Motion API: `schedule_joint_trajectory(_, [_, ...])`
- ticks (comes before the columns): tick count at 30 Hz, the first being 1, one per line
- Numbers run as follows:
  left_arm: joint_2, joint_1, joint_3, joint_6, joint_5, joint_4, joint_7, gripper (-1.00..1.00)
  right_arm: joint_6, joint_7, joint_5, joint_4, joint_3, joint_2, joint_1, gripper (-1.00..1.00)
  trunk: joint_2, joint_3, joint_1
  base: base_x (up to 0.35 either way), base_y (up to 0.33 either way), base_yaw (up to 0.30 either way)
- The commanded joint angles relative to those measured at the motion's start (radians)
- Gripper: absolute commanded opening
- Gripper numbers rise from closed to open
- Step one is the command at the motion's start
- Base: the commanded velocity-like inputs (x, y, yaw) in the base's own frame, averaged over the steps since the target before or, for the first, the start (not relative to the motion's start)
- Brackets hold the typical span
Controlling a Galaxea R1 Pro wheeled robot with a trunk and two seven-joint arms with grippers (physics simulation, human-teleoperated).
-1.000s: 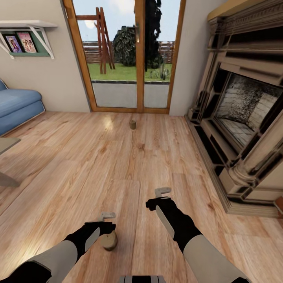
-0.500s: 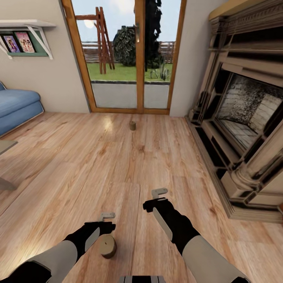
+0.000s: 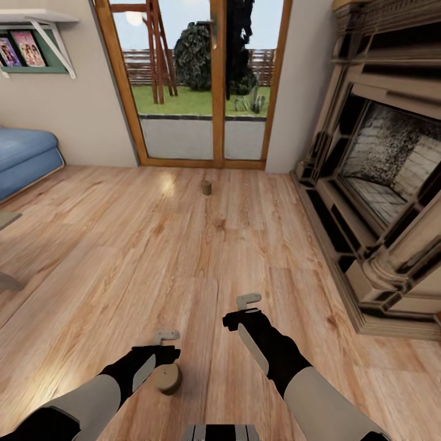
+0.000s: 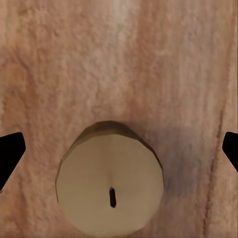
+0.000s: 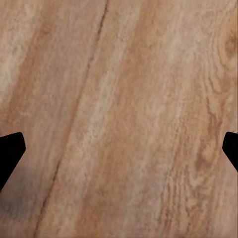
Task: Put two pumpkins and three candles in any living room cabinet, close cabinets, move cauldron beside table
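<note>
Two candles stood on the wooden floor (image 3: 184, 257) of a living room. At far left, a wall shelf (image 3: 37, 18) carried framed pictures above the end of a blue sofa (image 3: 24, 156); lower down, a grey table corner (image 3: 7, 220) cut into the head view. The left gripper (image 3: 166, 336), on a black-sleeved arm, hung over the nearer candle (image 3: 166, 378), which stood upright on the boards close to the robot, partly tucked under that wrist. In the left wrist view the same candle (image 4: 110, 186) appeared end-on, a pale round face with a small dark wick slot, between the two black fingertips (image 4: 10, 151) and touched by neither; the fingers were spread wide and gripped nothing. Farther off, near the glazed wooden patio doors (image 3: 214, 86) and the garden beyond them, the second candle (image 3: 206, 187) stood alone, well apart from both arms. To the right of the nearer candle, the right gripper (image 3: 248, 301) hovered over bare boards. The right wrist view showed its dark fingertips (image 5: 11, 151) at opposite edges, likewise spread and empty, with only wood grain (image 5: 119, 119) between them. At far right stood the beige stone fireplace (image 3: 386, 177), its hearth meeting the floor.
</note>
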State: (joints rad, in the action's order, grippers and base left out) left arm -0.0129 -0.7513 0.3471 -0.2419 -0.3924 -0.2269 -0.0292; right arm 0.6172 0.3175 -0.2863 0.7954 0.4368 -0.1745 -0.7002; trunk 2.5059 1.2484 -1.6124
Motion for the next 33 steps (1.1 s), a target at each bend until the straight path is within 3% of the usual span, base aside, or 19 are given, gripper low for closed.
schedule_joint_trajectory(1, [0.001,0.0,0.007,-0.004,-0.01,-0.002,-0.003,1.0,0.002,0.009,-0.01,0.001,0.002,0.0,-0.001,1.0,0.001,0.005,0.0,0.0,0.0,0.0])
schedule_joint_trajectory(8, [0.0,0.0,0.007,-0.004,-0.01,-0.002,-0.003,1.0,0.003,0.009,-0.01,0.001,0.003,0.0,-0.001,1.0,0.002,0.032,-0.003,0.0,0.0,0.0])
schedule_joint_trajectory(17, [0.006,0.0,0.006,0.041,-0.011,-0.002,-0.047,1.0,0.001,0.009,-0.011,-0.002,0.003,0.0,-0.001,1.0,0.002,0.032,-0.003,0.0,0.0,0.0])
schedule_joint_trajectory(27, [0.002,0.0,0.006,0.047,-0.011,-0.001,-0.052,1.0,0.001,0.009,-0.011,-0.002,0.004,0.0,0.0,1.0,0.002,0.032,-0.003,0.0,0.0,0.0])
schedule_joint_trajectory(33, [0.001,0.0,0.007,0.05,-0.011,-0.001,-0.052,1.0,0.001,0.009,-0.011,-0.002,0.004,0.0,-0.001,1.0,0.004,0.055,-0.006,0.0,0.0,0.0])
